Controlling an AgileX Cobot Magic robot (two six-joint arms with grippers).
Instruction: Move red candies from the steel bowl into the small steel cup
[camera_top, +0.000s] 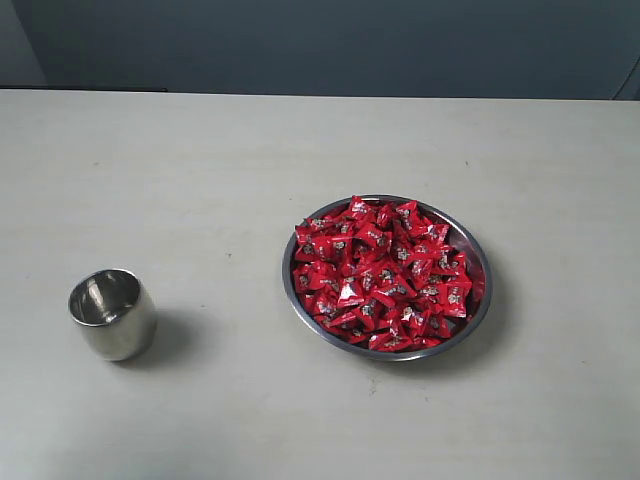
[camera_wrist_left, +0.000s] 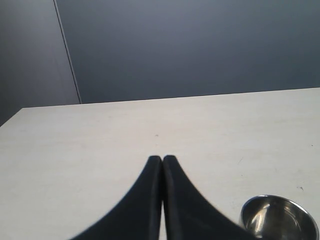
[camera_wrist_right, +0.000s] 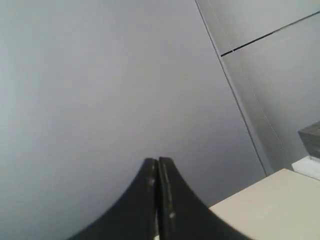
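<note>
A wide steel bowl (camera_top: 478, 255) sits right of the table's middle, heaped with red candies (camera_top: 383, 273). The small steel cup (camera_top: 112, 313) stands upright and empty at the left front; its rim also shows in the left wrist view, small steel cup (camera_wrist_left: 279, 217). Neither arm appears in the exterior view. My left gripper (camera_wrist_left: 162, 159) is shut with nothing in it, hanging over bare table beside the cup. My right gripper (camera_wrist_right: 158, 161) is shut too, empty, pointing at a grey wall above a table corner.
The pale table (camera_top: 200, 180) ends at a dark blue-grey wall (camera_top: 330, 45) behind. A grey wall panel seam (camera_wrist_right: 240, 107) and a dark object on a white ledge (camera_wrist_right: 311, 142) show in the right wrist view.
</note>
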